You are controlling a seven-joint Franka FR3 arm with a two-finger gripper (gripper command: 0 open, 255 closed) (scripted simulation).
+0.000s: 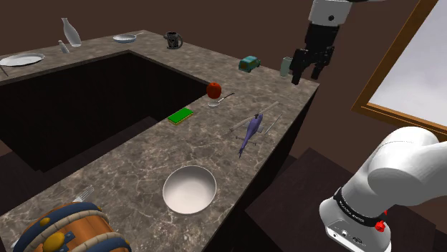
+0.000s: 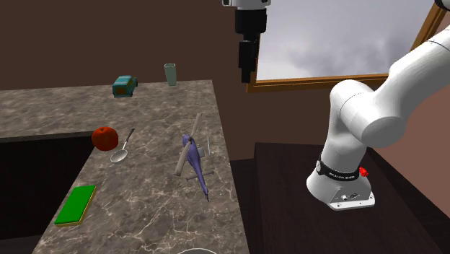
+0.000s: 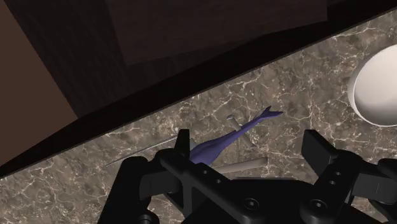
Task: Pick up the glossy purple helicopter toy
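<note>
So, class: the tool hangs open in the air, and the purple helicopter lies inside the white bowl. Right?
No: the helicopter lies on the bare counter, apart from the white bowl, as the shoulder view shows. The tool does hang open.

Dim brownish renders, pale grey window (image 2: pixel 324 36), counter (image 2: pixel 151 195) evenly lit, murky dark surroundings

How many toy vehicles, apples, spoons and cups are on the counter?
Toy vehicles: 2, purple helicopter and teal car
Apples: 1, red apple
Spoons: 1, spoon
Cups: 2, pale cup and black mug
Total: 6
</note>
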